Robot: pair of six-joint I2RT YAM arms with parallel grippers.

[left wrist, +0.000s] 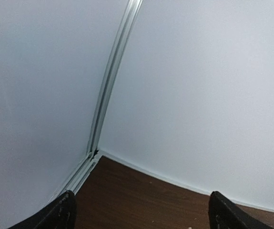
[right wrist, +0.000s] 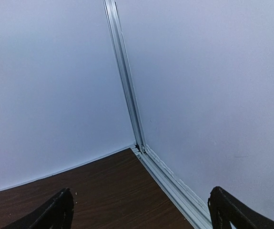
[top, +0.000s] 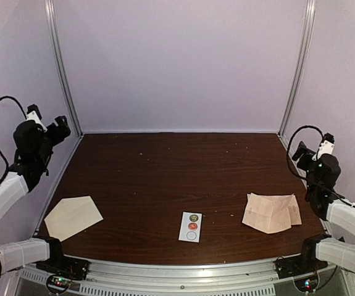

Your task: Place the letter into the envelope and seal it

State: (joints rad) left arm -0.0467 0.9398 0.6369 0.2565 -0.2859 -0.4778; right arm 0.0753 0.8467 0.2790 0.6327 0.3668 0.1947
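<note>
The cream envelope (top: 73, 216) lies flat on the dark wooden table (top: 165, 179) at the near left, its triangular flap pointing to the back and slightly left. The letter, a pinkish creased sheet (top: 271, 212), lies at the near right. My left gripper (top: 60, 127) is raised at the left wall, far above and behind the envelope. My right gripper (top: 297, 152) is raised at the right wall, behind the letter. In the wrist views both grippers (left wrist: 141, 214) (right wrist: 141, 212) have their fingers wide apart and hold nothing; these views show only the back corners.
A small white card of round stickers (top: 191, 226) lies at the near middle between envelope and letter. Pale walls with aluminium corner posts (top: 63, 68) (top: 297, 68) enclose the table on three sides. Small crumbs dot the far table surface.
</note>
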